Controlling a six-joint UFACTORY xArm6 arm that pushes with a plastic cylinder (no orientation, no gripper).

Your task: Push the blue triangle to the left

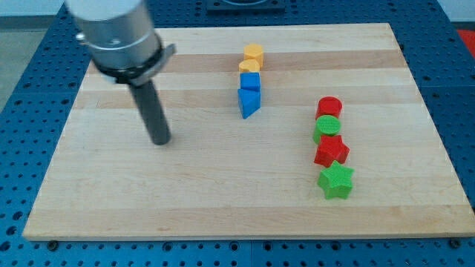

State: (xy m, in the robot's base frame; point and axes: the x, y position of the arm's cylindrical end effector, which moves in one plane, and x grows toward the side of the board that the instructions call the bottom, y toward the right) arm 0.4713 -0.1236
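Note:
The blue triangle [249, 103] lies near the middle of the wooden board, at the lower end of a short column of blocks. Directly above it is a blue cube [250, 81], then a yellow heart-like block [249, 67] and a yellow hexagon-like block [254, 53]. My tip [161, 140] rests on the board well to the view's left of the blue triangle and a little lower, apart from every block.
A second column stands at the view's right: a red cylinder [329, 107], a green cylinder [326, 130], a red star [331, 152] and a green star [335, 180]. The wooden board [111, 200] lies on a blue perforated table [22, 111].

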